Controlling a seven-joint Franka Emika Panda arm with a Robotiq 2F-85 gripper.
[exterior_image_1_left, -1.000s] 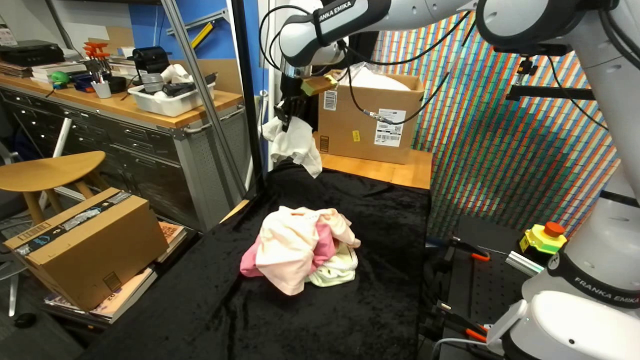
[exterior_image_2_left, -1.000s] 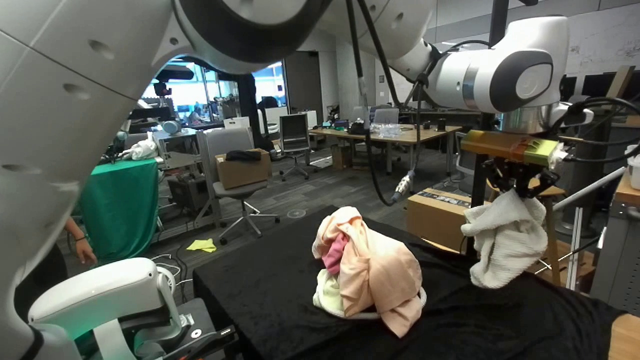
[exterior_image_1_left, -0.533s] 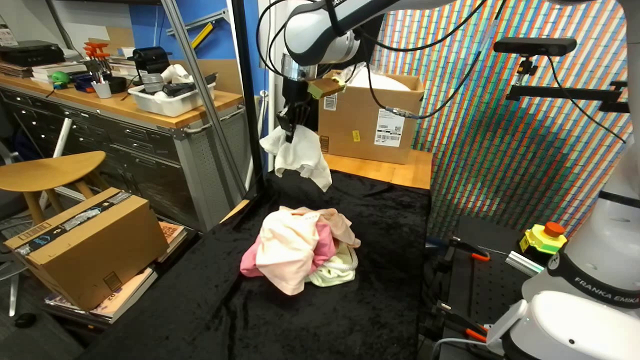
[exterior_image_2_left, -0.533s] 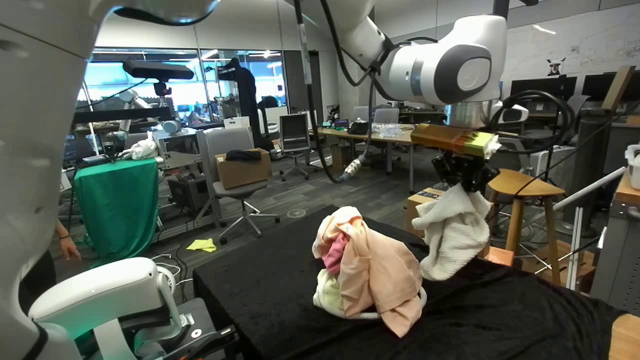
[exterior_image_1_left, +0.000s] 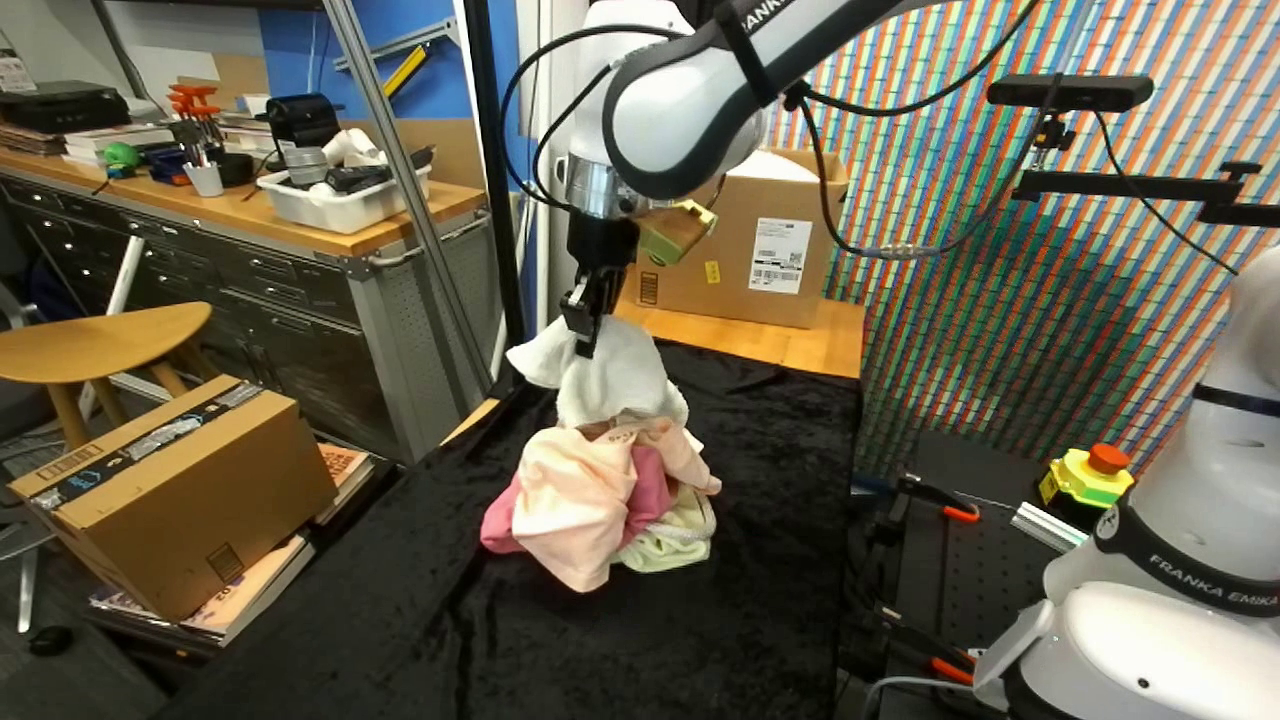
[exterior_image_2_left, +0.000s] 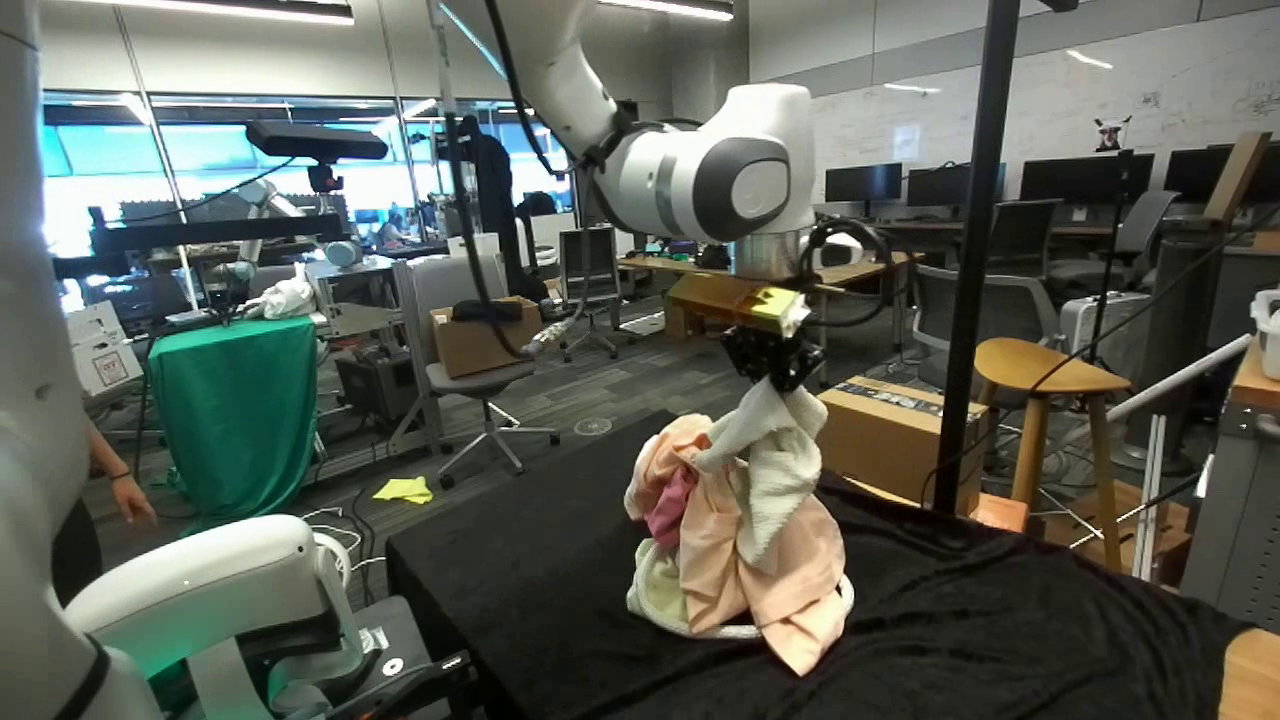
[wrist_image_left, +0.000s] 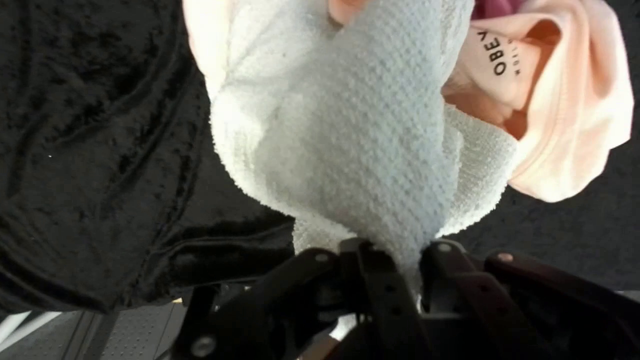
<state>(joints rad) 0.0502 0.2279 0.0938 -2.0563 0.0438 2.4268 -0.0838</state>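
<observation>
I saw the end effector (exterior_image_2_left: 783, 384) move level over the past second and, in an exterior view, swing left, taking the white cloth (exterior_image_2_left: 780, 470) along; its hanging folds, well apart before, now overlap the peach garment (exterior_image_2_left: 715, 560).

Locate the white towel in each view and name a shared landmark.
In an exterior view: white towel near centre, slightly left.
In an exterior view: white towel below and right of centre.
Wrist view: white towel in the upper middle.
Shared landmark: peach garment, in all three.
</observation>
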